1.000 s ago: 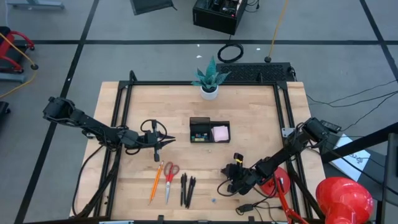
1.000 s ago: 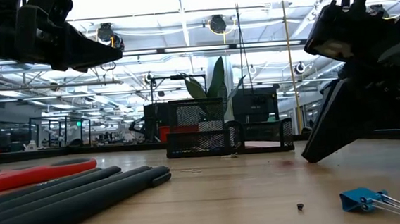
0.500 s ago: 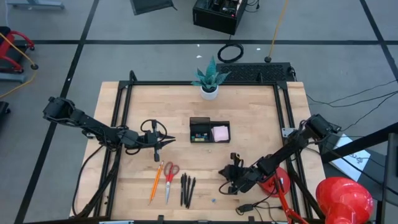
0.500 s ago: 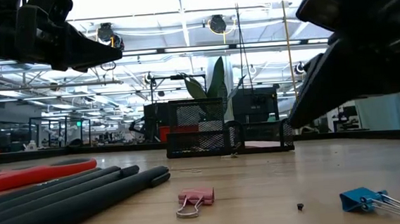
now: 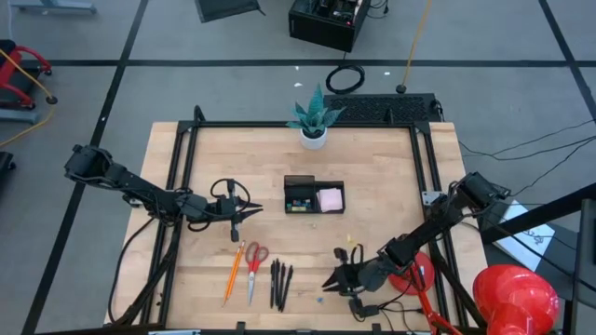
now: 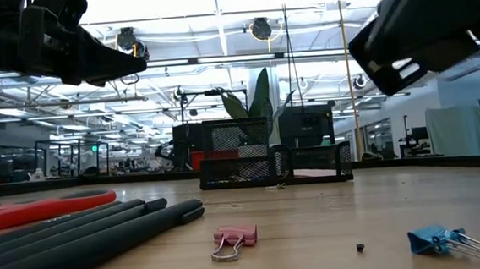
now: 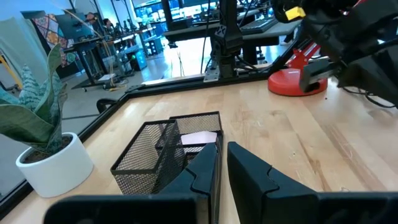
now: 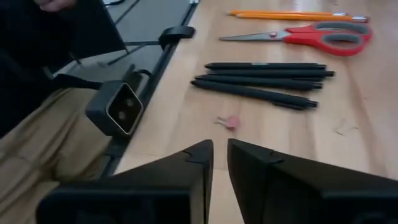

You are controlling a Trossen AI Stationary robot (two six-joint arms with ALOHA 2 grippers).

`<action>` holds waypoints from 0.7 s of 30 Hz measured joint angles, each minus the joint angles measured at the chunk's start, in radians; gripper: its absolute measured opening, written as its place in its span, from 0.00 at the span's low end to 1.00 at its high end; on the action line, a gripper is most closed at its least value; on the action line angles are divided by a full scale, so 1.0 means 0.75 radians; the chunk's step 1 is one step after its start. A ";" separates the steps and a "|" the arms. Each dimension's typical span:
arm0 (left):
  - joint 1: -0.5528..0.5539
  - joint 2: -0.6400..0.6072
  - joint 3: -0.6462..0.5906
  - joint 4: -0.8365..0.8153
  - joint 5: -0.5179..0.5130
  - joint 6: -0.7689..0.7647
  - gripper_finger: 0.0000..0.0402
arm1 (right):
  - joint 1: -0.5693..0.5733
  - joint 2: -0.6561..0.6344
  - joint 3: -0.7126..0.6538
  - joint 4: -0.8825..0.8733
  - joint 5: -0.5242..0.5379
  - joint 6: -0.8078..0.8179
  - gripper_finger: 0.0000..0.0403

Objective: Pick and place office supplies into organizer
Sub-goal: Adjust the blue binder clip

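High view first: we see the wooden tabletop point(image 5: 372, 177) inside its black frame, with broad bare wood from 9 to 12 o'clock and across to 3 o'clock. Our organizer point(image 5: 314, 195), a black mesh tray with compartments, sits at the centre, its long axis running 9 to 3; the pink sticky-note pad point(image 5: 330, 198) lies in its 3 o'clock compartment. A white plant pot point(image 5: 313, 137) stands at 12 o'clock near the far edge, well apart from the tray.

Our left gripper point(image 5: 248, 210) hangs at 9 o'clock of the organizer, its fingers pressed nearly together with only a slim gap. Our right gripper point(image 5: 331, 280) is near the 5 o'clock edge, fingers likewise almost together, pinching nothing.

Toward 7 o'clock the long items lie side by side, all running 12 to 6: red-handled scissors point(image 5: 254, 264) with handles at the 12 end, two orange pencils point(image 5: 232, 271) just beside them, and four black pens point(image 5: 280, 283) nearer the front edge. Smallest, a blue clip point(image 6: 436, 240) and a pink clip point(image 6: 233, 239) rest on open wood between the pens and our right gripper.
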 joint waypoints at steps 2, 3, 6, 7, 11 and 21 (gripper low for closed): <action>0.000 0.000 0.000 0.000 0.000 -0.001 0.12 | -0.001 0.031 0.030 0.001 -0.031 0.003 0.07; 0.000 0.000 0.000 0.000 0.000 -0.001 0.12 | -0.002 0.053 0.047 -0.002 -0.069 0.003 0.06; 0.000 0.000 0.000 0.000 0.000 -0.002 0.12 | -0.001 0.139 0.112 -0.002 -0.181 0.017 0.02; 0.000 0.000 0.000 0.000 0.000 -0.002 0.12 | 0.000 0.173 0.136 -0.002 -0.217 0.017 0.01; 0.000 0.000 0.000 0.000 0.000 -0.003 0.12 | 0.009 0.290 0.236 -0.016 -0.321 0.056 0.01; 0.000 0.000 0.000 0.000 0.001 -0.022 0.12 | -0.008 0.369 0.291 -0.183 -0.391 0.134 0.00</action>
